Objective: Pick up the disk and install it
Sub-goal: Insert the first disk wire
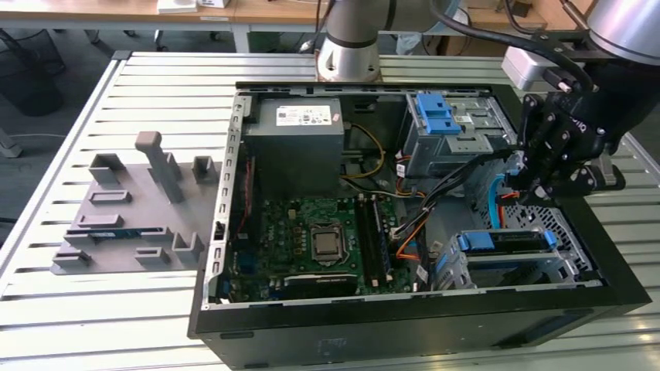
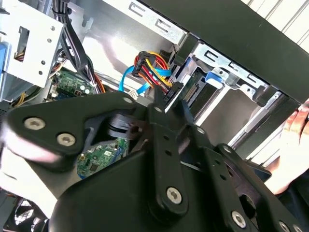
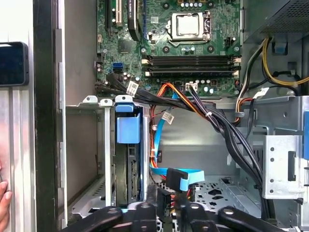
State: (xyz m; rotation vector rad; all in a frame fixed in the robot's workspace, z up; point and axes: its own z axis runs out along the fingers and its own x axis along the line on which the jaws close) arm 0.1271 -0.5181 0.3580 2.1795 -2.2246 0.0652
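Black linkage of the gripper [image 2: 164,104] lies closest to the lens in the second wrist view, and its fingers [image 3: 164,203] look pinched narrow onto a black cable plug [image 3: 163,199] that hangs just beside the drive cage, though whether they truly grip it I cannot tell. Beyond them, the disk [image 3: 128,154] sits on edge inside the drive cage [image 3: 99,145] of the open computer case [image 1: 413,325], its blue bracket tab [image 3: 128,126] showing at the cage mouth; in the exterior view the same disk [image 1: 505,241] rests in the cage at the case's near corner on the exterior view's right. A flat blue data cable [image 3: 186,176] curls just beside the plug, and a bundle of orange, red and yellow wires [image 2: 153,65] runs from the cage toward the motherboard [image 1: 314,239]. Next to the motherboard, at the far side of the case, stands the grey power supply box [image 1: 299,147], and a second metal cage with a blue ribbed latch [image 1: 438,120] sits beside that. Outside the case, on the slatted desk [image 1: 103,309], a grey moulded fixture [image 1: 134,209] lies toward the exterior view's left. A person's hand [image 2: 294,145] is over the desk, apart from the case wall.
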